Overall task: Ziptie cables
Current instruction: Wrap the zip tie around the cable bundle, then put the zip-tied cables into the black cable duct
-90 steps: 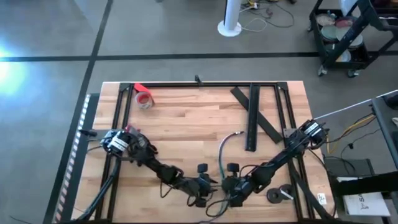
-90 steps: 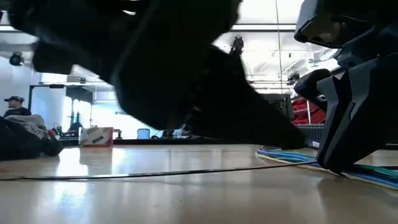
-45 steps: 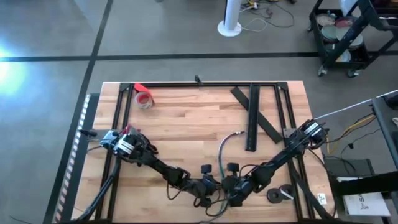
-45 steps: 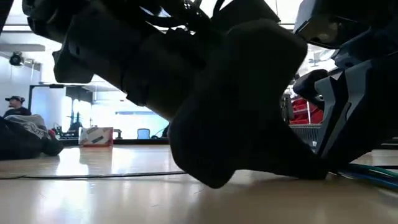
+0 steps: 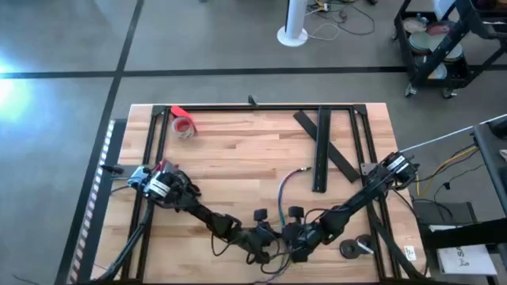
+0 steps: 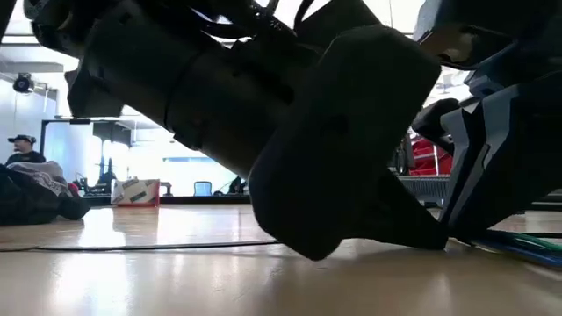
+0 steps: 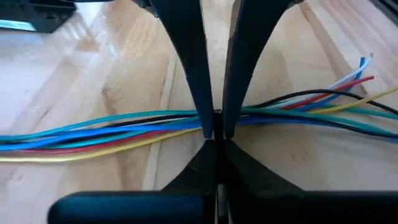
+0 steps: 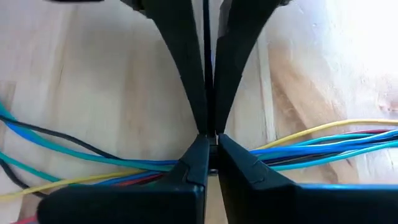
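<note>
Since a second ago the left gripper (image 5: 260, 242) has hardly moved and still sits just beside the right gripper (image 5: 295, 240); the right arm has barely shifted.

Both grippers are down on the loose bundle of thin coloured wires (image 7: 93, 134) (teal, blue, black, red, yellow), which lies on the wooden tabletop (image 5: 238, 166) near the front centre, its free end curving toward the far side (image 5: 295, 174).

Left gripper: fingers (image 7: 189, 68) nearly together, pinching the ziptie where the wires cross beneath the tips. Right gripper: fingers (image 8: 183, 68) equally narrow, with a very thin dark plastic strip, probably the ziptie (image 8: 206, 62), running straight up between them above the bundle.

Step, as I read it: bundle gathered, ziptie already round it. Next move would need the strip tightened round the wires. Fiddly, since the wires splay easily.
</note>
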Robot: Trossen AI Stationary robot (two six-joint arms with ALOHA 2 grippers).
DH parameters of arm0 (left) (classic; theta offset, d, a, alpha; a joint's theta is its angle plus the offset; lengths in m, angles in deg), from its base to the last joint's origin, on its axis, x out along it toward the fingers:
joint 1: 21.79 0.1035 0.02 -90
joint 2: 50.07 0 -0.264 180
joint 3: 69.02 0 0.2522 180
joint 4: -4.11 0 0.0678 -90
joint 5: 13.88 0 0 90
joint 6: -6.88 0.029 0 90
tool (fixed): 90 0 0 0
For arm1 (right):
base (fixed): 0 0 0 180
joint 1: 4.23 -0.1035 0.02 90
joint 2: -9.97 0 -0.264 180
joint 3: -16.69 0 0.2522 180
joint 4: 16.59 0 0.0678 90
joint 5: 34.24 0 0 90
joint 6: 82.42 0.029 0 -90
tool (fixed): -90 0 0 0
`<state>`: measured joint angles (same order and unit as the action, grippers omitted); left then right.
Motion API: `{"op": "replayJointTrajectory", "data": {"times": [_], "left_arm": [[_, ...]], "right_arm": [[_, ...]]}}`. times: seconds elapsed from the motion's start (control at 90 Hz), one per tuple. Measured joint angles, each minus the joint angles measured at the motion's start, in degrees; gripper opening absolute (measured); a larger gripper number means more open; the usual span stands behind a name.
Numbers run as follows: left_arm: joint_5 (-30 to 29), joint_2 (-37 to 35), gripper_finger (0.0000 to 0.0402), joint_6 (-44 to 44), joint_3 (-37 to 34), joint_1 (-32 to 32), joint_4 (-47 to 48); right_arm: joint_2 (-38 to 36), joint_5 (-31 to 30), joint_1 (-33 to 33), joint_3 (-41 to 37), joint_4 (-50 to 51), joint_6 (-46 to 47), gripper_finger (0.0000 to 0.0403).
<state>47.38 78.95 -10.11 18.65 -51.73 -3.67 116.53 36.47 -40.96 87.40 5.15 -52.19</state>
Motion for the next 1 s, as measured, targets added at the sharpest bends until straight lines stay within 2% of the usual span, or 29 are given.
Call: {"op": "replayJointTrajectory", "data": {"times": [0.344,0.411,0.544,0.833,1.0], "left_arm": [[-4.7,-3.9,0.0001,-8.1,-7.1,-2.8,-0.8],[-5.8,-5.2,0.0,-9.1,-9.2,-3.5,0.0],[-6.7,-7.2,0.0,-10.6,-12.0,-4.3,0.2],[-6.8,-8.2,0.0,-10.1,-13.8,-4.6,-1.6],[-6.3,-8.3,0.0,-8.9,-13.8,-4.7,-1.8]], "right_arm": [[-0.1,-0.2,0.0,0.2,-0.5,0.8,0.0007],[-0.4,2.6,-0.4,-0.2,2.3,1.1,0.0005],[-0.2,3.0,-0.8,-0.3,2.6,1.6,0.0004],[-1.6,-1.4,-1.0,-0.5,2.6,-0.5,0.0008],[-5.2,-3.9,-0.6,-0.5,4.1,-4.5,0.0039]]}}
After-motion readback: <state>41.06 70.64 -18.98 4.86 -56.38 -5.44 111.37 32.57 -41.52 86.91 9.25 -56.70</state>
